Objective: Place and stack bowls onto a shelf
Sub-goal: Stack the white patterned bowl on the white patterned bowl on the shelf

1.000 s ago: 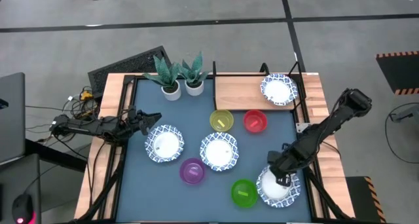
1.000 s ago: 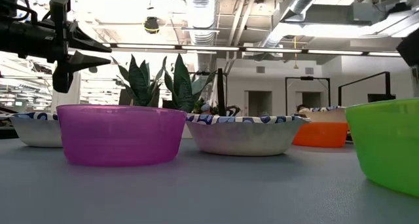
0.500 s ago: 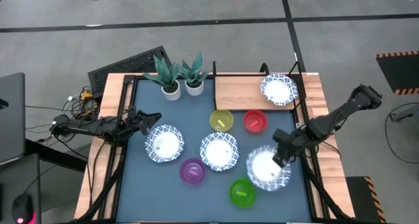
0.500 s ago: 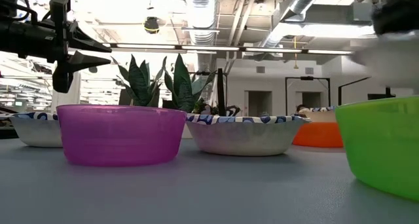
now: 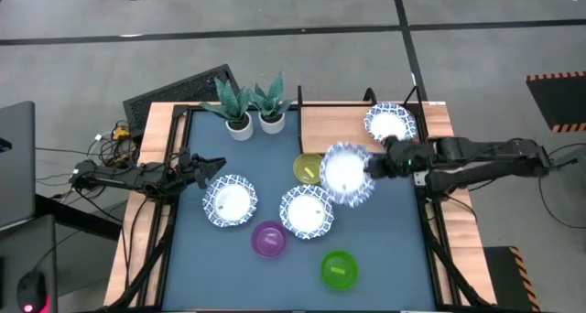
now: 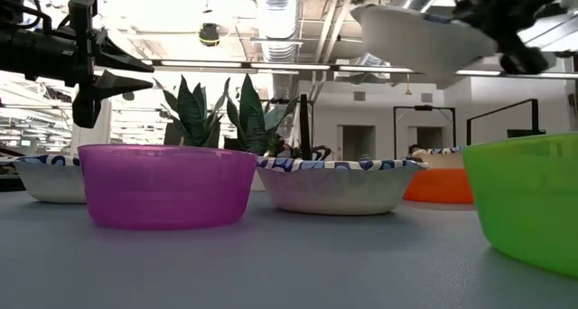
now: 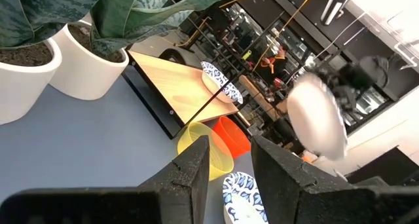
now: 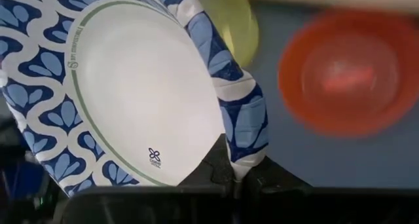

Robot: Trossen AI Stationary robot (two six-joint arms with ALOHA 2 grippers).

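Red bowl (image 8: 339, 72) under held bowl (image 5: 345, 173)

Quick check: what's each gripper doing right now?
Left gripper: open, empty, beside a patterned bowl on the table.
Right gripper: shut on the rim of a blue-patterned white bowl, carried in the air.

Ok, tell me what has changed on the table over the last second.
The right gripper, shut on a patterned bowl, lifted it from the table's near right corner and carried it up toward the shelf; it now hangs in the air over the red bowl, beside the yellow bowl. The green bowl got nudged slightly. The left gripper stayed open and waiting; all other bowls stayed put.
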